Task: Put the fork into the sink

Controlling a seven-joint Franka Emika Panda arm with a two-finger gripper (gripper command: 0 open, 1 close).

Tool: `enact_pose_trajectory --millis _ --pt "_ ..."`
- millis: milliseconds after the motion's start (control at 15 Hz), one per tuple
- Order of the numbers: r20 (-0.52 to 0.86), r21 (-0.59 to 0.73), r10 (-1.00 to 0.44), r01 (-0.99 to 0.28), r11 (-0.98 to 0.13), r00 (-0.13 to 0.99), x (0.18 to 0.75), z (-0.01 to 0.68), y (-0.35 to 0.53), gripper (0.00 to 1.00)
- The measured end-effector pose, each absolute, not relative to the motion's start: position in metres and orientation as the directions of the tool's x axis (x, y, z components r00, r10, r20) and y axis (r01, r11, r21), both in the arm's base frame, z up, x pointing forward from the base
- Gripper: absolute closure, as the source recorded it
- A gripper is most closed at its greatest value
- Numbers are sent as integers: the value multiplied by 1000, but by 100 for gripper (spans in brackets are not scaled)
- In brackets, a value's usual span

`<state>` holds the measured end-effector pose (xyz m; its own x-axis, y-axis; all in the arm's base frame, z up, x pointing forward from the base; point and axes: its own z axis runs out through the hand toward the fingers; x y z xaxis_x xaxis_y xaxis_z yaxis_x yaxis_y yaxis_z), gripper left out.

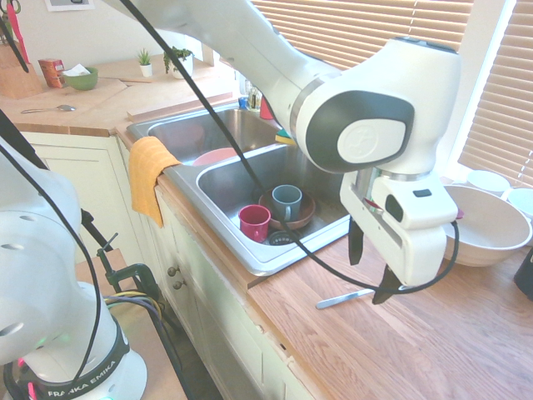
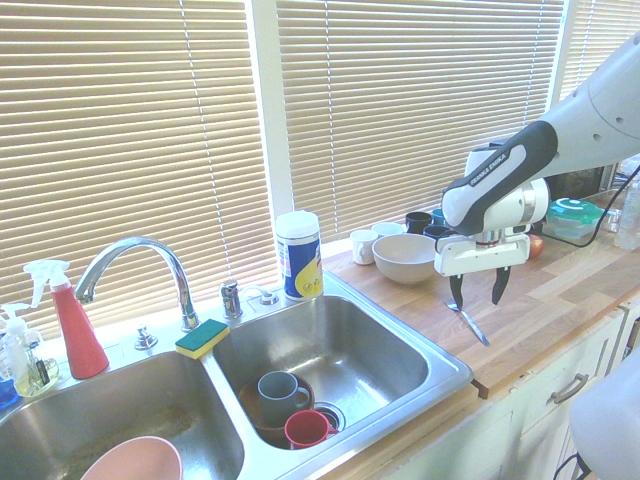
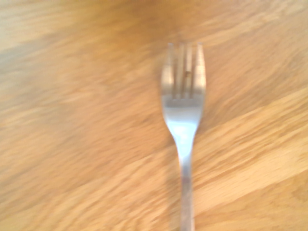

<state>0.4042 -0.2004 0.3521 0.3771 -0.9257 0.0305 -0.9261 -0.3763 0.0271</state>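
The fork [image 2: 470,324] is seen lying flat on the wooden worktop [image 2: 560,300], just beside the sink [image 2: 440,352] at its 3 o'clock edge in the second exterior view. The gripper [image 2: 478,288] is held directly above the fork, its fingers [image 2: 456,293] spread apart with nothing between them. A white bowl [image 2: 405,257] is seen at about 11 o'clock from the gripper.

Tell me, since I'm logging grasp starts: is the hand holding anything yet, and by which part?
Nothing is held. The open hand hovers above the slim silver metal fork, which lies flat on the wooden countertop.
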Motion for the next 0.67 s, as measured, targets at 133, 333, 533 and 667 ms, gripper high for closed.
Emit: enact_pose_trajectory --millis 133,333,533,667 --pt "25 21 -919 -920 -392 392 406 343 -205 100" --pt "34 -18 -894 -895 -447 446 415 339 -200 100" --pt "37 -21 -886 -886 -463 462 418 337 -194 100" --pt "31 -14 -883 -884 -468 468 419 333 -191 100"
